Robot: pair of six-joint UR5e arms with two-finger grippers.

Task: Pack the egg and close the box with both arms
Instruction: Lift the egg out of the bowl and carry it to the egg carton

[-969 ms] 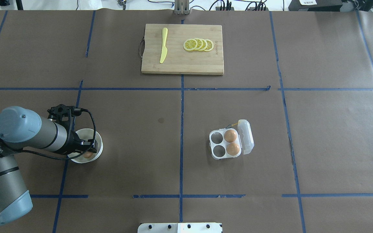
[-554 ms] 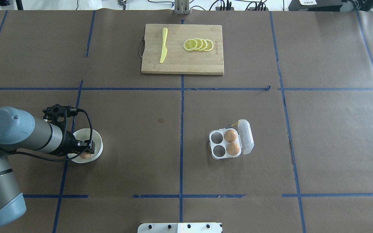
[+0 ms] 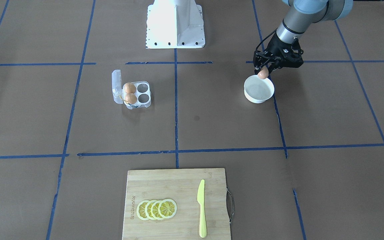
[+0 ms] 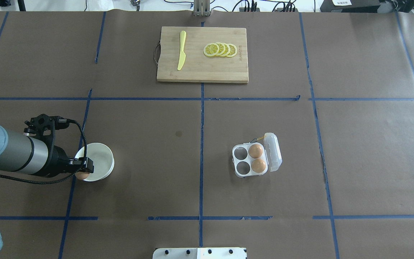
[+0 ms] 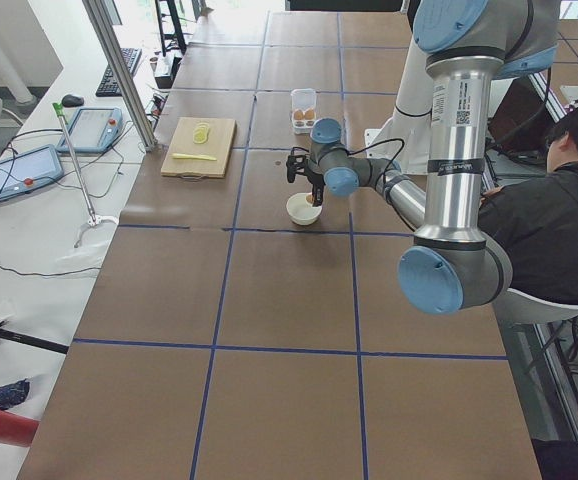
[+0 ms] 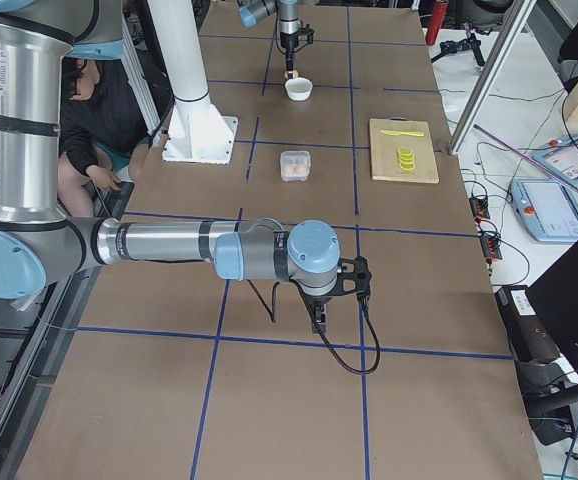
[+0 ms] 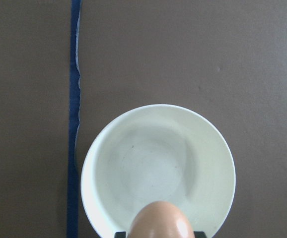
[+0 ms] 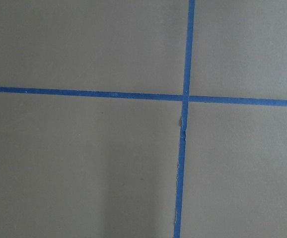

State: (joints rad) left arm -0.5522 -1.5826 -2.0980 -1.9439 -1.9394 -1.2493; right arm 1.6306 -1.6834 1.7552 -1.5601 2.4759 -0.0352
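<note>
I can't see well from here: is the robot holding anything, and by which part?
Yes: the left gripper pinches a brown egg by its upper part, over the edge of the white bowl. The right gripper holds nothing.

A brown paper-covered table (image 4: 372,162) with blue tape grid carries a round white bowl (image 4: 102,161), clear plastic egg carton (image 4: 242,160) and wooden cutting board (image 4: 199,68)
</note>
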